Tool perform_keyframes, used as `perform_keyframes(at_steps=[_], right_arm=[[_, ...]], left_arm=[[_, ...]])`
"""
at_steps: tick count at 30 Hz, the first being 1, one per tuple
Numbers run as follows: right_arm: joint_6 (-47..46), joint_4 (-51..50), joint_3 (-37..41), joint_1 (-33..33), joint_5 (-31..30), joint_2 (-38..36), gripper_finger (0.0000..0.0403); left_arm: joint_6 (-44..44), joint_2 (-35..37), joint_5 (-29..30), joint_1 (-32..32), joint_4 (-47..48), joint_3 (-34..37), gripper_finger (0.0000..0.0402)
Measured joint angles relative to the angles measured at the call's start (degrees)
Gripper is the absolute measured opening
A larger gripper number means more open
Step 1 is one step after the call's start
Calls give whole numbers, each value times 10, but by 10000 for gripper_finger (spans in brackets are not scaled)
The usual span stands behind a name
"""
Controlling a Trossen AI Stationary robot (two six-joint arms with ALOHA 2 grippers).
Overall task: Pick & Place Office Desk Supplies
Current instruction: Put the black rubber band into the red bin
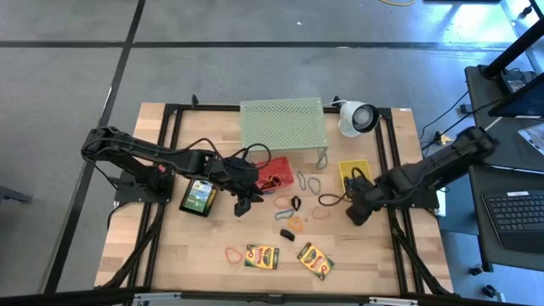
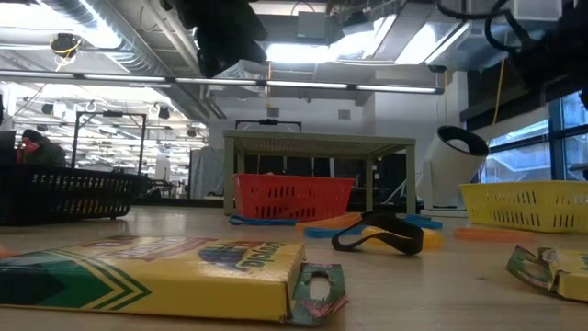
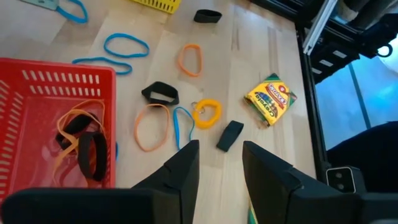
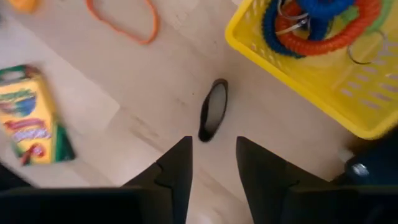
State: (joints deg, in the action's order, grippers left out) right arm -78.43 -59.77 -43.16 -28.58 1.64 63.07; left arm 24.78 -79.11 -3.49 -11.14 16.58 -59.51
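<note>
Crayon boxes, rubber bands and small clips lie scattered over the wooden table (image 1: 195, 246). From the high view, two crayon boxes (image 1: 262, 257) sit near the front edge, side by side but apart, with an orange rubber band (image 1: 233, 253) just beside the left-hand one; a red basket (image 1: 276, 177) sits mid-table and a yellow basket (image 1: 354, 175) to its right. The left gripper (image 1: 242, 204) hovers beside the red basket, close to a black tray (image 1: 198, 197); the right gripper (image 1: 357, 210) hovers below the yellow basket. In the low view, a crayon box (image 2: 152, 274) fills the foreground, with a dark band (image 2: 381, 234) behind it in front of the red basket. In the left wrist view, the left gripper (image 3: 221, 163) is parted and empty, above loose bands — orange and blue loops, a yellow ring (image 3: 207, 113), a dark clip (image 3: 230, 135) — with the red basket holding bands alongside. In the right wrist view, the right gripper (image 4: 213, 158) is likewise parted and empty, with a dark band (image 4: 213, 110) on the wood just ahead of it; the yellow basket, near it, holds blue and orange coils (image 4: 323, 25).
</note>
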Motion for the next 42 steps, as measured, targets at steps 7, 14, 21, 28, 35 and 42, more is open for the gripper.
perform_keyframes(at_steps=[7, 14, 21, 28, 35, 42], right_arm=[[-41, 112, 49, -25, 7, 61, 146], [-50, 125, 52, -31, -15, 110, 174], [-35, 139, 52, -31, -8, 175, 182], [-7, 167, 49, -31, -2, 224, 155], [29, 188, 33, -32, 2, 217, 15], [71, 190, -23, -31, -20, 192, 7]], left_arm=[[-2, 0, 1, 0, 0, 0, 113], [-1, 0, -8, 0, 0, 0, 113], [1, 0, -12, 0, 1, 0, 113], [1, 0, -12, 0, 2, 0, 113], [10, 0, -12, 0, 2, 0, 114], [16, 0, -11, 0, 2, 0, 113]])
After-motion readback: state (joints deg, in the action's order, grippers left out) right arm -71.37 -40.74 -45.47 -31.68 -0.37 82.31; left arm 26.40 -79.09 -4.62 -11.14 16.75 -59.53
